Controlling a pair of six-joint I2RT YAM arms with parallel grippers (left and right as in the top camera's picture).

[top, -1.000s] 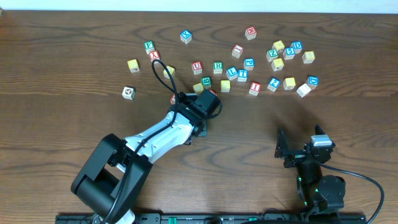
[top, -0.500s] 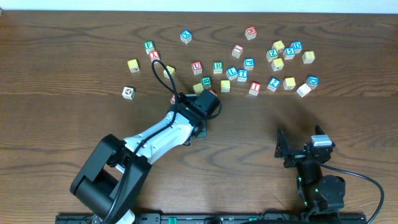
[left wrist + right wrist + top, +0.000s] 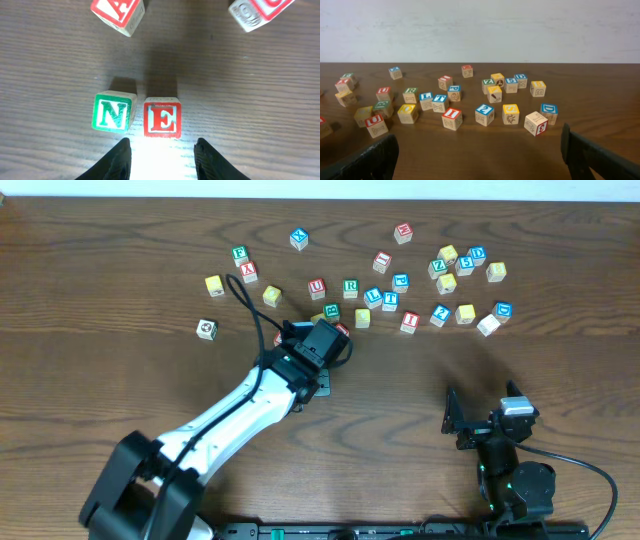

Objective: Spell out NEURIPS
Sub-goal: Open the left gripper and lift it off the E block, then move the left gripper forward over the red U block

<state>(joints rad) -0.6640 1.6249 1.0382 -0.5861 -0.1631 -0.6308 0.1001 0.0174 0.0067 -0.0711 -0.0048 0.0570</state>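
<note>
Standing parted behind N point(image 3: 114, 113) and E point(image 3: 162, 118), left gripper point(image 3: 162, 155) faces a green-bordered and a red-bordered cube point(image 3: 118, 12) point(image 3: 255, 12); right gripper point(image 3: 480, 150) gapes.

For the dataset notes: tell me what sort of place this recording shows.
Likely a robotics lab bench rather than a home: a left arm and right arm mounted at a bare wooden table, scattered alphabet cubes, and a plain white wall behind.

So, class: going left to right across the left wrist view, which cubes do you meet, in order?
N cube → E cube → top-right cube. The top-left cube lies straight above the N cube in the picture, so it is left out.
</note>
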